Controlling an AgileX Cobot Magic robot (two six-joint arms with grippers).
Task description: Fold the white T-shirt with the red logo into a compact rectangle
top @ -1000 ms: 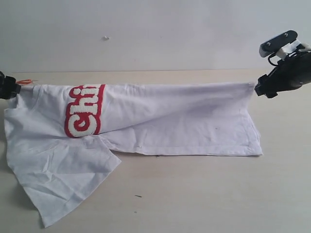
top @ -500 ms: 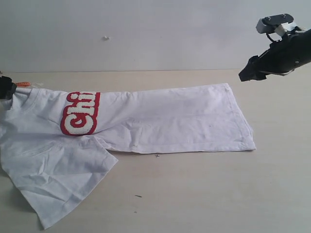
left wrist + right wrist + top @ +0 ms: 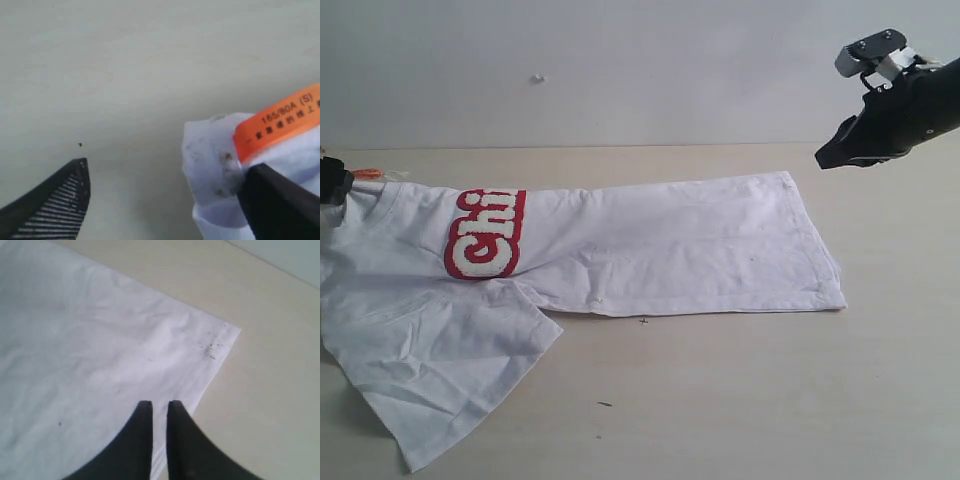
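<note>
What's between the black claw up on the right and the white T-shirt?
Nothing. In the exterior view the right gripper hangs apart from the white T-shirt, with only bare table between them.

You see a white T-shirt (image 3: 670, 250) with a red logo (image 3: 485, 235) bearing white letters, an orange tag (image 3: 280, 125) printed in black, and a pale beige table (image 3: 720, 400).
</note>
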